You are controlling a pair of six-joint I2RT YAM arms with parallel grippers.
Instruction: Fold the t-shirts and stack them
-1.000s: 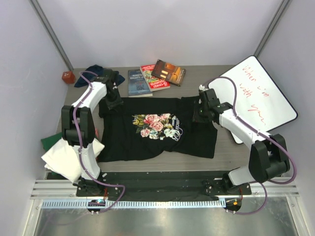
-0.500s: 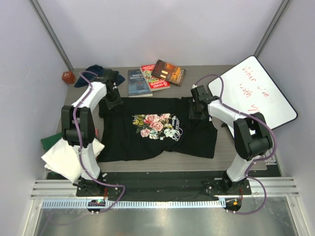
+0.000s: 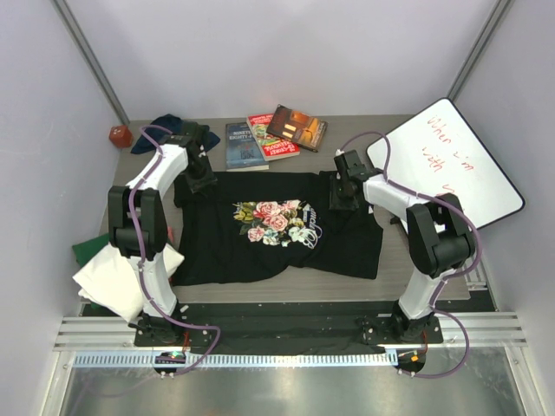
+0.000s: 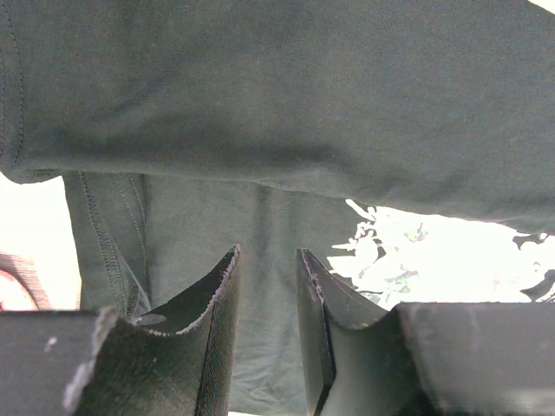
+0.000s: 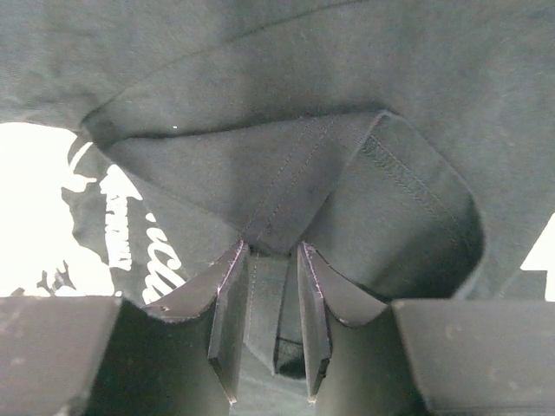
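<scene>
Black shirt lies spread face-up across the middle of the counter, roses and lettering showing, a folded side edge toward the far side. Left claw hovers over the far-left corner and right claw sits on the far-right sleeve. From the right wrist, a seamed fold of sleeve lies between two part-open fingers: not yet a pinch. From the left wrist the fingers stand just as narrow, but the cloth lies below the empty gap, so nothing is pinched there.

The first fold looks already made, neither far corner gripped. The next move needs the right claw alone to close on the sleeve fold and adjust it without bunching. A folded white shirt waits at the near-left corner, the likely spot for the stack. The books at the far edge are well out of the way.
</scene>
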